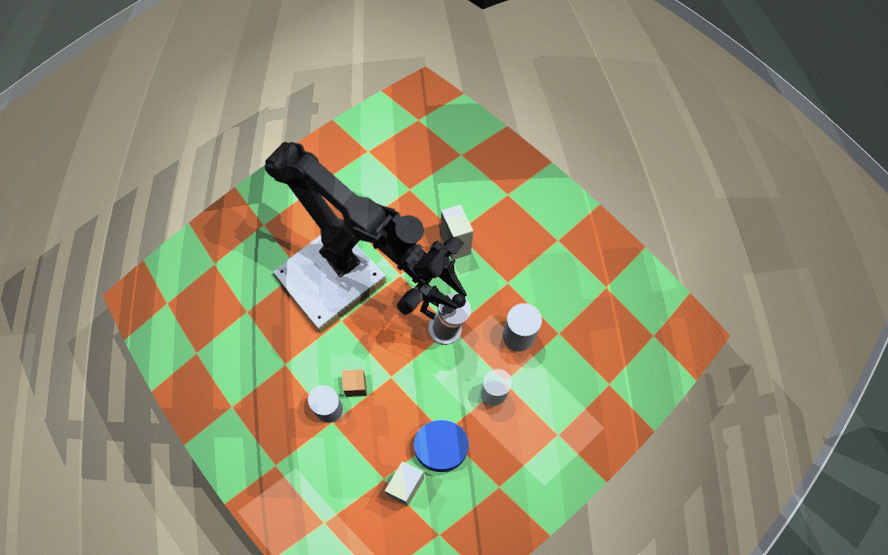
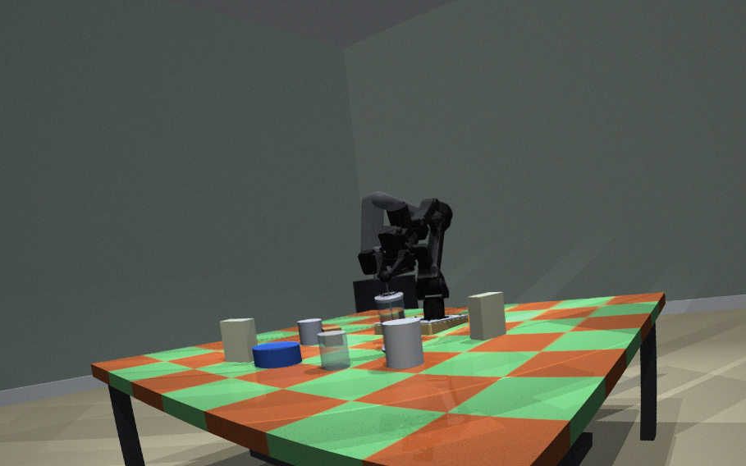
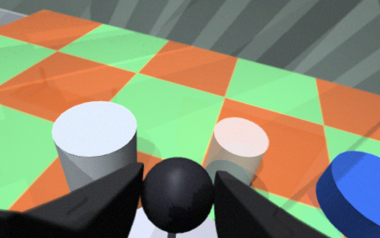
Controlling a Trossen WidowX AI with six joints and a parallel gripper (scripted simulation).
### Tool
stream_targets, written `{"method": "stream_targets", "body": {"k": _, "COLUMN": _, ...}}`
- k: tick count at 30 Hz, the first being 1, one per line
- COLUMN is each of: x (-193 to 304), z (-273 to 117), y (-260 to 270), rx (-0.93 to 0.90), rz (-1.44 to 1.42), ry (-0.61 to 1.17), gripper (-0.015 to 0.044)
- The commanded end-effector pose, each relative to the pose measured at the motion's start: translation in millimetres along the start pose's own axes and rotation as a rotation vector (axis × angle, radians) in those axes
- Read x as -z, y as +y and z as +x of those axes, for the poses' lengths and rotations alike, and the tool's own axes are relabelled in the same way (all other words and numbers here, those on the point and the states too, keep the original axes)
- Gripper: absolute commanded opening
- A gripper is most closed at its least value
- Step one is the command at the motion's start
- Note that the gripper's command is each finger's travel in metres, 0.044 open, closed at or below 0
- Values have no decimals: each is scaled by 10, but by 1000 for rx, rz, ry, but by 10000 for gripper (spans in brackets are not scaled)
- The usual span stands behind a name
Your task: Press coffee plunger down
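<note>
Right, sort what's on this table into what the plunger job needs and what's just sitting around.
Job:
- gripper, shut on the plunger knob
- coffee press

Lying about:
- large grey cylinder
- pale cup
- small grey cylinder
- blue disc
- two cream blocks
- brown cube

Top view: high overhead, wide-angle, looking down on the whole checkered table (image 1: pixel 178 276) and the surrounding floor. Exterior view: low and distant, beyond a table corner, facing the arm (image 2: pixel 407 243) across the table. Wrist view: close, mounted behind the gripper (image 3: pixel 177 197), looking outward over the tabletop. All three share the blue disc (image 3: pixel 364 194) and the large grey cylinder (image 3: pixel 94 144).
</note>
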State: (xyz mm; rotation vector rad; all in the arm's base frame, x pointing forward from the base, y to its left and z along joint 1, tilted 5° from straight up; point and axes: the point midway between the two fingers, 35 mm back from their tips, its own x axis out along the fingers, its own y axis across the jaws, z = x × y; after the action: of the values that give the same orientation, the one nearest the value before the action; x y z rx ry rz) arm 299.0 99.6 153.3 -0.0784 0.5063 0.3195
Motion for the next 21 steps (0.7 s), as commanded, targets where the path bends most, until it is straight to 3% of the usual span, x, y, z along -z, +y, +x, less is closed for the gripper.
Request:
{"method": "stream_targets", "body": {"k": 1, "x": 206, "z": 79, "y": 0, "rx": 2, "rz": 6, "ry": 70, "gripper": 117}}
{"method": "stream_targets", "body": {"k": 21, "x": 180, "z": 103, "y": 1, "rx": 2, "rz": 6, "ry": 70, "gripper": 117}}
